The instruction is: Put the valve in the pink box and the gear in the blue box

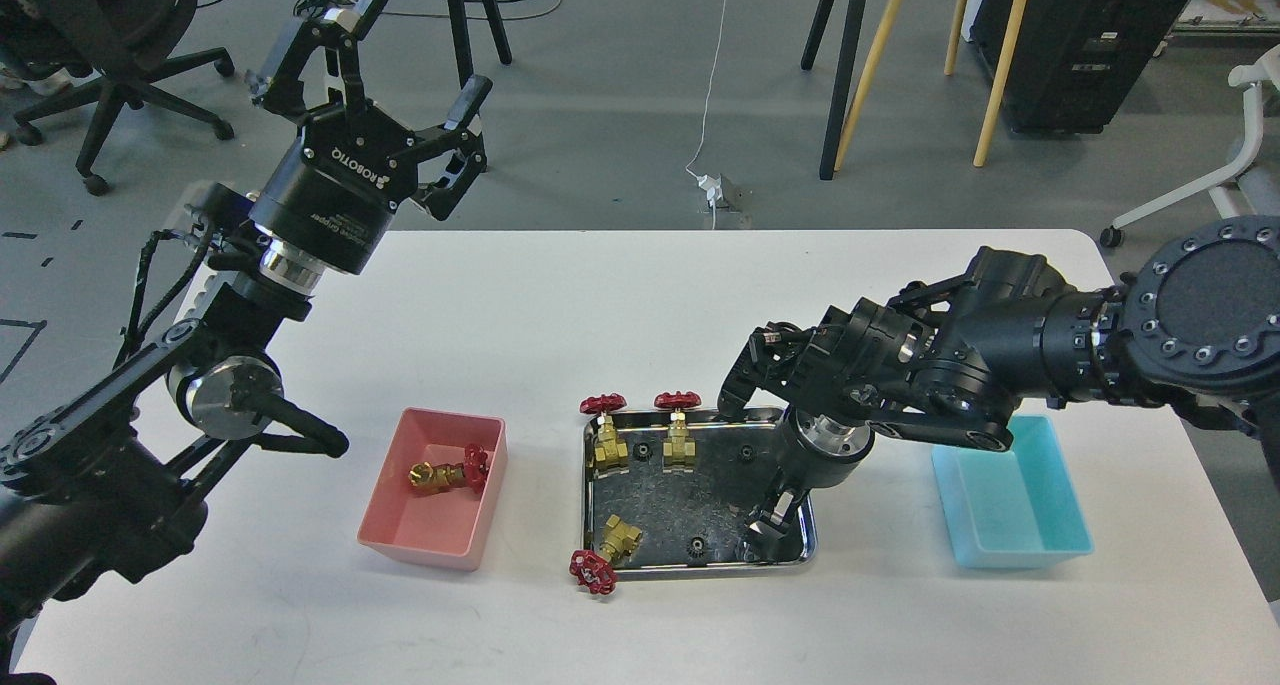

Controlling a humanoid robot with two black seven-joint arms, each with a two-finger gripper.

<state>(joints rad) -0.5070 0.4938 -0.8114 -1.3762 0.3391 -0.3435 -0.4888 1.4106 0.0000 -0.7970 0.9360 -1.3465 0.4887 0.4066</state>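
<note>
One valve (450,473) lies in pink box (432,505). Right gripper (765,527) reaches into steel tray (690,565) near gear (695,545); jaw state unclear, blue box (1010,505) empty. Left gripper (400,75) wide open, holding nothing. Risk: tiny gear slips or skids

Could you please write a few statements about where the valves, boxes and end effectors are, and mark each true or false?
1. A valve lies in the pink box. True.
2. The blue box holds a gear. False: it looks empty.
3. The left end effector is open and raised above the table. True.
4. The right end effector hangs over the pink box. False: it is down in the steel tray.
5. Three valves remain at the tray. True.
</note>
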